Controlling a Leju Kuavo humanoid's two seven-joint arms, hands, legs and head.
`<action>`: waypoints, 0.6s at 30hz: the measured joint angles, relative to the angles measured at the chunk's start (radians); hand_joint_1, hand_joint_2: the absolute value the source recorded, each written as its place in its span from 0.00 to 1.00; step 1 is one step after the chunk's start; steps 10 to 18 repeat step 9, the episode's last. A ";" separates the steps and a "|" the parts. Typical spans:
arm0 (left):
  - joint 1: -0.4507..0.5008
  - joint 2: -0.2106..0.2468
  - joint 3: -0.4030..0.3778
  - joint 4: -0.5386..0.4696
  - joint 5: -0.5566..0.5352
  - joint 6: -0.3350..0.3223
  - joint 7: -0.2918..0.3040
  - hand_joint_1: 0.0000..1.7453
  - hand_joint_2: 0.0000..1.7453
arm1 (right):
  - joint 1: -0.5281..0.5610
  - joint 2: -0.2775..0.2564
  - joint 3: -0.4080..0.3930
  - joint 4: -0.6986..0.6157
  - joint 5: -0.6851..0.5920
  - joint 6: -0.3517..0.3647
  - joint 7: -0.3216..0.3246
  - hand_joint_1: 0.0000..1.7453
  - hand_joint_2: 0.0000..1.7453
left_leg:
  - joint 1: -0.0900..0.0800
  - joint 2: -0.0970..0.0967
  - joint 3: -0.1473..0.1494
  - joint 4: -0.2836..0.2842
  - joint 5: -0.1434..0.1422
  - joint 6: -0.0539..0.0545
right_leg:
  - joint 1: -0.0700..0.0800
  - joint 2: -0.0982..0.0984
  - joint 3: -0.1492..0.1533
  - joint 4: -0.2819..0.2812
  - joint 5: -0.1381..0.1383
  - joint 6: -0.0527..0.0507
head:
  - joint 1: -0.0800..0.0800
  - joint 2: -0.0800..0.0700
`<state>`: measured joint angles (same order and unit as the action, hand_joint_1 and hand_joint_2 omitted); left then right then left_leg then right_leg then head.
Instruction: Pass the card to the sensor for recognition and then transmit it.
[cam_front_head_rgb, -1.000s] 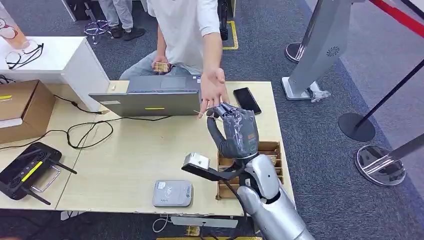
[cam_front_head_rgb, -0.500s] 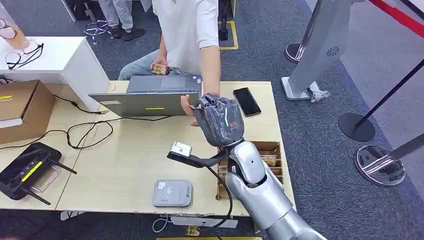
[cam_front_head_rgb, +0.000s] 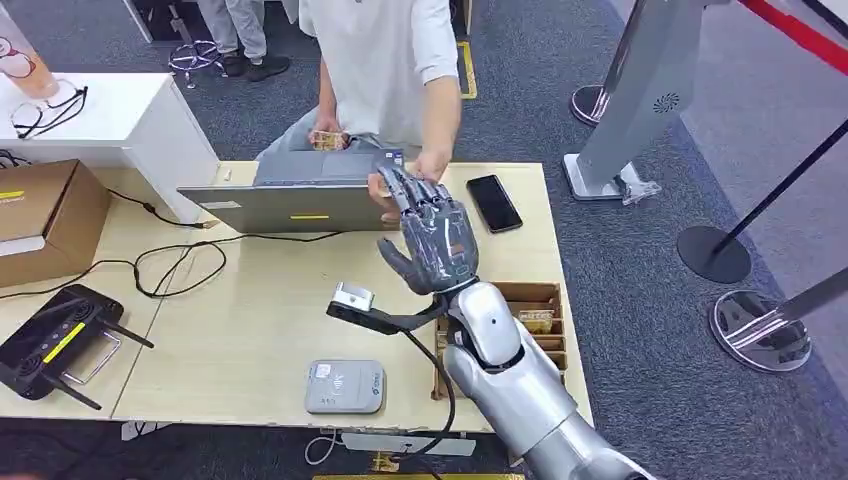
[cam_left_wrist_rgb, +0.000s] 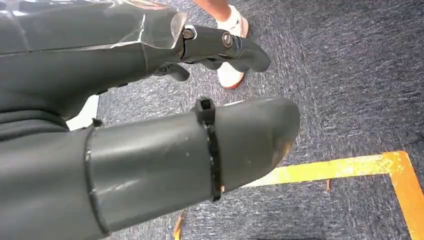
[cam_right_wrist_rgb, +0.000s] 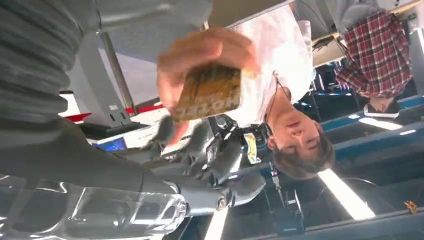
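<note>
Card (cam_right_wrist_rgb: 209, 92) now with person's hand (cam_right_wrist_rgb: 200, 55), off right robot hand (cam_front_head_rgb: 432, 238).

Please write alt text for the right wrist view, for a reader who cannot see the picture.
A person's hand holds a gold-brown card just beyond the fingers of the robot's right hand, which are spread and touch nothing. The view is upside down; behind the card sits the person in a white shirt.
</note>
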<state>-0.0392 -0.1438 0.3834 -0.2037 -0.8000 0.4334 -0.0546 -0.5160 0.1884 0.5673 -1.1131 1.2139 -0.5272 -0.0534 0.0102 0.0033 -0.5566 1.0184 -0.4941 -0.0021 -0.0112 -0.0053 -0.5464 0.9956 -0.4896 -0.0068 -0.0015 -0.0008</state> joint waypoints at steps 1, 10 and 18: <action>0.000 0.000 0.000 0.000 0.000 0.000 0.000 0.00 0.00 | 0.000 0.000 0.000 0.001 0.001 0.000 0.002 0.00 1.00 | 0.000 0.000 0.000 0.000 0.000 0.000 | 0.000 0.000 0.000 0.000 0.000 0.000 | 0.000 0.000; 0.000 0.000 0.000 0.000 -0.003 0.001 0.000 0.00 0.00 | 0.000 0.002 0.000 0.006 0.006 -0.006 0.003 0.00 1.00 | 0.000 0.000 0.000 0.000 0.000 0.000 | 0.000 0.000 0.000 0.000 0.000 0.000 | 0.000 0.000; 0.000 0.000 0.000 0.000 -0.003 0.001 0.000 0.00 0.00 | 0.000 0.002 0.000 0.006 0.006 -0.006 0.003 0.00 1.00 | 0.000 0.000 0.000 0.000 0.000 0.000 | 0.000 0.000 0.000 0.000 0.000 0.000 | 0.000 0.000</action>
